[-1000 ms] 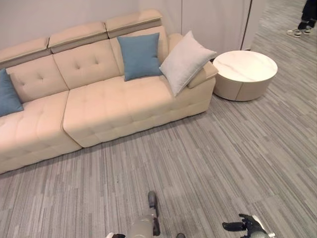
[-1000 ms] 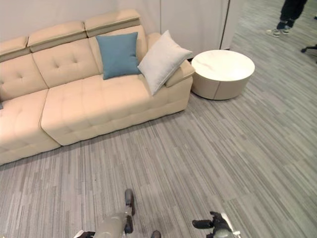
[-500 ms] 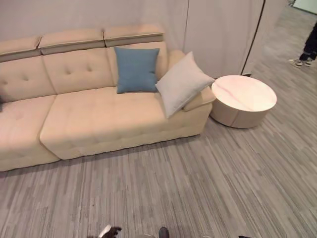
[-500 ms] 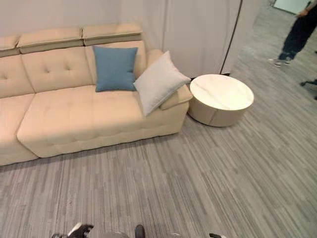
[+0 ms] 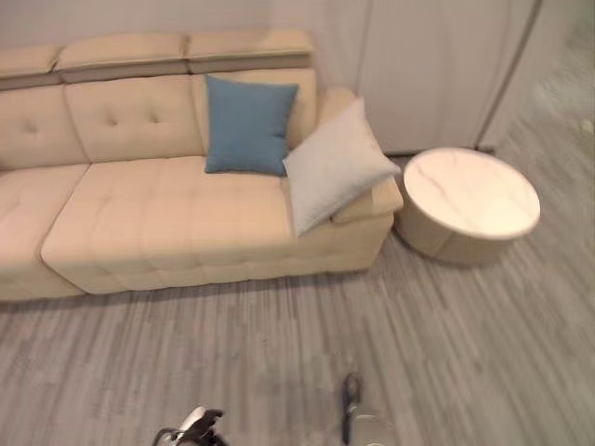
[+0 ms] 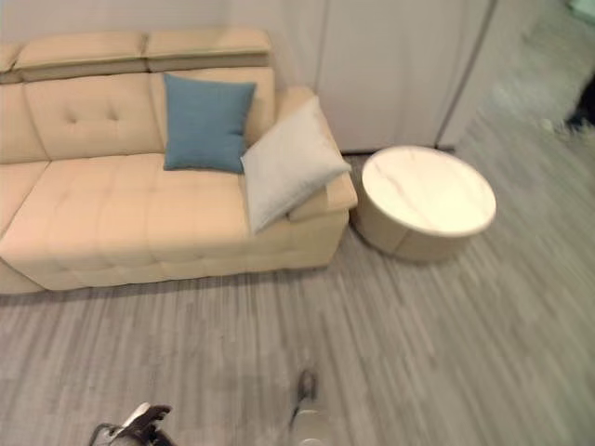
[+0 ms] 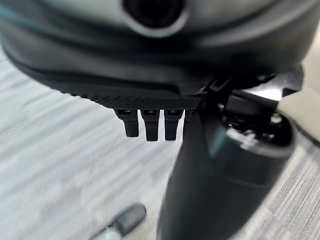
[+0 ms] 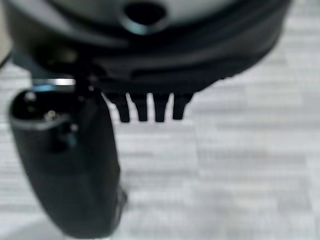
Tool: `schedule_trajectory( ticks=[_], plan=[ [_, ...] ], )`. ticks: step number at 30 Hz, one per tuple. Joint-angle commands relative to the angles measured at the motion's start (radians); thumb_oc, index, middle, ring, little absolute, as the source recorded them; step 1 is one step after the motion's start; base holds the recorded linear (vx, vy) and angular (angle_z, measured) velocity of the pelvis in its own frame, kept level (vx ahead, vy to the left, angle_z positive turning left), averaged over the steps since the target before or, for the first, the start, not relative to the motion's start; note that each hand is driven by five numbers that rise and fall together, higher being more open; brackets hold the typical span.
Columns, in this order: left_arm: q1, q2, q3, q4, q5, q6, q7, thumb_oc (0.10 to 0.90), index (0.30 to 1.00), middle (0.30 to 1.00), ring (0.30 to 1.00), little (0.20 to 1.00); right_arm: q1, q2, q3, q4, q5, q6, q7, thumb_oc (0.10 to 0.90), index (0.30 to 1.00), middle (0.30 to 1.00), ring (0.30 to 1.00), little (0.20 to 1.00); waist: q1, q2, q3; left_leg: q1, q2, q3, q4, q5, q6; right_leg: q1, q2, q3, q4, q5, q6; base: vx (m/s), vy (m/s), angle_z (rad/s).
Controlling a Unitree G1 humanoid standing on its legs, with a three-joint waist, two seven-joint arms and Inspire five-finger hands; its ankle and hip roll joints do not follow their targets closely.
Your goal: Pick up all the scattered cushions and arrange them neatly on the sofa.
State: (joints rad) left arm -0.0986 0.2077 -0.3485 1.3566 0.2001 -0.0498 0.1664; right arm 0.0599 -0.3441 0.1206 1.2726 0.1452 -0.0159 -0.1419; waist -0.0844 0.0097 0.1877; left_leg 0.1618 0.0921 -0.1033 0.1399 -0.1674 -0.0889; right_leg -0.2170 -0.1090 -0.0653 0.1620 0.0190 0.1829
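Observation:
A blue cushion (image 5: pixel 249 125) stands upright against the backrest of the beige sofa (image 5: pixel 139 223). Beside it a light grey cushion (image 5: pixel 333 167) leans tilted on the sofa's right armrest, its lower corner reaching the seat's front. My left hand (image 5: pixel 192 428) hangs low over the floor, far in front of the sofa. In the left wrist view its fingers (image 7: pixel 146 124) are straight and its thumb (image 7: pixel 225 175) stands apart, with nothing held. In the right wrist view my right hand's fingers (image 8: pixel 148 107) and thumb (image 8: pixel 65 170) are also relaxed, with bare floor past them.
A round pale low table (image 5: pixel 470 203) stands on the floor just right of the sofa. Grey striped carpet (image 5: pixel 232 344) stretches between me and the sofa. A white wall (image 5: pixel 428 65) runs behind. A person's dark leg (image 6: pixel 584 104) shows at the far right edge.
The camera has swung, so the whole picture has shifted. My right hand has left the bottom edge of the eye views; the left hand now shows there. The cushions have not moved.

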Motion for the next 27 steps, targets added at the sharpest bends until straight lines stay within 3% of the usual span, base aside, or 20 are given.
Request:
schedule_trajectory(
  ticks=[1, 2, 3, 4, 6, 8, 9, 10, 11, 12, 14, 16, 19, 20, 21, 24, 25, 27],
  plan=[
    [0.005, 0.018, 0.017, -0.021, -0.029, -0.017, 0.010, 0.800, 0.900, 0.900, 0.900, 0.900, -0.080, -0.081, -0.017, -0.013, 0.034, -0.045, -0.025, 0.800, 0.900, 0.900, 0.900, 0.900, 0.020, 0.036, 0.004, -0.048, -0.041, 0.063, 0.250, 0.112, -0.040, 0.104, 0.024, -0.017, -0.075, 0.004, -0.048, 0.26, -0.275, 0.92],
    [0.007, 0.019, 0.022, -0.033, -0.046, -0.022, 0.007, 0.800, 0.900, 0.900, 0.900, 0.900, -0.083, -0.084, -0.018, -0.018, 0.039, -0.046, -0.026, 0.800, 0.900, 0.900, 0.900, 0.900, 0.038, 0.017, 0.020, -0.114, -0.041, 0.087, 0.391, 0.171, -0.041, 0.142, 0.013, -0.024, -0.076, -0.007, -0.068, 0.14, -0.182, 0.55],
    [0.007, 0.020, 0.022, -0.033, -0.047, -0.022, 0.006, 0.800, 0.900, 0.900, 0.900, 0.900, -0.083, -0.084, -0.018, -0.018, 0.039, -0.046, -0.026, 0.800, 0.900, 0.900, 0.900, 0.900, 0.034, 0.021, 0.020, -0.123, -0.038, 0.082, 0.406, 0.164, -0.041, 0.141, 0.016, -0.029, -0.075, -0.007, -0.068, 0.19, -0.321, 0.27],
    [0.010, 0.030, 0.022, -0.050, -0.067, -0.017, 0.016, 0.800, 0.900, 0.900, 0.900, 0.900, -0.085, -0.091, -0.017, -0.012, 0.037, -0.035, -0.033, 0.800, 0.900, 0.900, 0.900, 0.900, 0.066, -0.009, 0.049, -0.232, 0.001, 0.172, 0.588, 0.163, -0.023, 0.219, 0.013, -0.054, -0.097, -0.037, -0.106, 0.22, -0.304, 0.22],
    [0.005, 0.025, 0.008, -0.071, -0.081, -0.016, 0.014, 0.800, 0.900, 0.900, 0.900, 0.900, -0.077, -0.094, -0.009, -0.019, 0.039, -0.032, -0.041, 0.800, 0.900, 0.900, 0.900, 0.900, 0.089, -0.016, 0.054, -0.315, 0.045, 0.256, 0.544, 0.162, -0.006, 0.283, 0.018, -0.086, -0.126, -0.074, -0.120, 0.40, -0.269, 0.30],
    [0.017, 0.014, 0.001, -0.080, -0.090, -0.014, 0.011, 0.800, 0.900, 0.900, 0.900, 0.900, -0.073, -0.089, 0.013, -0.030, 0.040, -0.042, -0.043, 0.800, 0.900, 0.900, 0.900, 0.900, 0.117, 0.003, 0.053, -0.366, 0.022, 0.267, 0.272, 0.140, 0.006, 0.350, 0.039, -0.114, -0.155, -0.129, -0.106, 0.58, -0.002, 0.79],
    [0.020, 0.014, -0.001, -0.077, -0.089, -0.011, 0.011, 0.800, 0.900, 0.900, 0.900, 0.900, -0.076, -0.087, 0.021, -0.031, 0.032, -0.043, -0.043, 0.800, 0.900, 0.900, 0.900, 0.900, 0.134, 0.013, 0.049, -0.363, 0.021, 0.235, 0.125, 0.181, -0.006, 0.373, 0.047, -0.114, -0.157, -0.149, -0.098, 0.36, 0.080, 0.82],
    [0.020, 0.014, -0.001, -0.077, -0.089, -0.011, 0.011, 0.800, 0.900, 0.900, 0.900, 0.900, -0.077, -0.088, 0.021, -0.031, 0.032, -0.043, -0.043, 0.800, 0.900, 0.900, 0.900, 0.900, 0.133, 0.012, 0.048, -0.360, 0.019, 0.235, 0.117, 0.188, -0.006, 0.372, 0.046, -0.115, -0.157, -0.148, -0.098, 0.35, 0.107, 0.43],
    [0.022, 0.014, 0.000, -0.073, -0.090, -0.013, 0.012, 0.800, 0.900, 0.900, 0.900, 0.900, -0.079, -0.089, 0.024, -0.036, 0.029, -0.045, -0.045, 0.800, 0.900, 0.900, 0.900, 0.900, 0.149, 0.023, 0.045, -0.390, 0.048, 0.204, -0.014, 0.234, -0.028, 0.392, 0.052, -0.114, -0.160, -0.167, -0.092, 0.35, 0.063, -0.06],
    [0.025, 0.017, -0.004, -0.069, -0.086, -0.010, 0.011, 0.800, 0.900, 0.900, 0.900, 0.900, -0.084, -0.089, 0.029, -0.045, 0.025, -0.049, -0.054, 0.800, 0.900, 0.900, 0.900, 0.900, 0.154, 0.017, 0.051, -0.389, 0.059, 0.198, -0.124, 0.266, -0.037, 0.417, 0.046, -0.121, -0.152, -0.189, -0.092, 0.48, 0.083, -0.19],
    [0.034, 0.022, 0.006, -0.049, -0.085, -0.008, 0.006, 0.800, 0.900, 0.900, 0.900, 0.900, -0.093, -0.090, 0.035, -0.054, 0.008, -0.050, -0.055, 0.800, 0.900, 0.900, 0.900, 0.900, 0.162, 0.017, 0.046, -0.379, 0.062, 0.169, -0.215, 0.273, -0.044, 0.443, 0.055, -0.100, -0.143, -0.208, -0.085, 0.44, 0.077, 0.17],
    [0.050, 0.022, 0.010, -0.027, -0.063, -0.003, 0.005, 0.800, 0.900, 0.900, 0.900, 0.900, -0.095, -0.089, 0.031, -0.066, -0.006, -0.052, -0.055, 0.800, 0.900, 0.900, 0.900, 0.900, 0.169, 0.026, 0.031, -0.370, 0.055, 0.163, -0.189, 0.321, -0.054, 0.486, 0.050, -0.087, -0.138, -0.229, -0.066, 0.39, 0.121, -0.16],
    [0.050, 0.022, 0.010, -0.027, -0.063, -0.003, 0.005, 0.800, 0.900, 0.900, 0.900, 0.900, -0.095, -0.089, 0.031, -0.066, -0.006, -0.052, -0.055, 0.800, 0.900, 0.900, 0.900, 0.900, 0.169, 0.026, 0.031, -0.369, 0.055, 0.163, -0.189, 0.321, -0.054, 0.486, 0.050, -0.087, -0.138, -0.229, -0.066, 0.21, 0.100, -0.37],
    [0.068, 0.026, 0.033, -0.004, -0.055, 0.003, 0.011, 0.800, 0.900, 0.900, 0.900, 0.900, -0.101, -0.080, 0.002, -0.084, 0.014, -0.053, -0.051, 0.800, 0.900, 0.900, 0.900, 0.900, 0.178, 0.014, -0.001, -0.341, 0.013, 0.186, -0.127, 0.296, -0.016, 0.449, -0.026, -0.067, 0.021, -0.179, -0.018, 0.68, 0.402, -0.10],
    [0.064, 0.035, 0.044, -0.008, -0.062, 0.004, 0.021, 0.800, 0.900, 0.900, 0.900, 0.900, -0.113, -0.066, -0.018, -0.090, 0.035, -0.055, -0.053, 0.800, 0.900, 0.900, 0.900, 0.900, 0.169, 0.015, 0.000, -0.290, -0.012, 0.216, -0.116, 0.253, 0.016, 0.358, -0.094, -0.070, 0.224, -0.044, 0.021, 0.68, 0.405, -0.48],
    [0.063, 0.035, 0.044, -0.008, -0.062, 0.004, 0.020, 0.800, 0.900, 0.900, 0.900, 0.900, -0.113, -0.066, -0.018, -0.090, 0.035, -0.055, -0.053, 0.800, 0.900, 0.900, 0.900, 0.900, 0.173, 0.016, -0.004, -0.295, -0.010, 0.219, -0.115, 0.253, 0.017, 0.350, -0.093, -0.066, 0.226, -0.043, 0.021, 0.17, 0.109, -0.55],
    [0.033, 0.064, 0.044, -0.041, -0.083, 0.000, 0.040, 0.800, 0.900, 0.900, 0.900, 0.900, -0.123, -0.054, -0.023, -0.096, 0.042, -0.054, -0.060, 0.800, 0.900, 0.900, 0.900, 0.900, 0.144, 0.040, 0.009, -0.202, -0.017, 0.239, -0.139, 0.197, 0.037, 0.230, -0.151, -0.146, 0.331, 0.005, -0.003, 0.46, 0.146, 0.35],
    [0.003, 0.077, 0.039, -0.071, -0.090, -0.008, 0.056, 0.800, 0.900, 0.900, 0.900, 0.900, -0.120, -0.050, -0.029, -0.095, 0.050, -0.054, -0.066, 0.800, 0.900, 0.900, 0.900, 0.900, 0.116, 0.047, 0.014, -0.161, -0.024, 0.233, -0.141, 0.161, 0.032, 0.211, -0.138, -0.188, 0.180, -0.070, -0.008, 0.46, 0.015, 0.05]
  ],
)
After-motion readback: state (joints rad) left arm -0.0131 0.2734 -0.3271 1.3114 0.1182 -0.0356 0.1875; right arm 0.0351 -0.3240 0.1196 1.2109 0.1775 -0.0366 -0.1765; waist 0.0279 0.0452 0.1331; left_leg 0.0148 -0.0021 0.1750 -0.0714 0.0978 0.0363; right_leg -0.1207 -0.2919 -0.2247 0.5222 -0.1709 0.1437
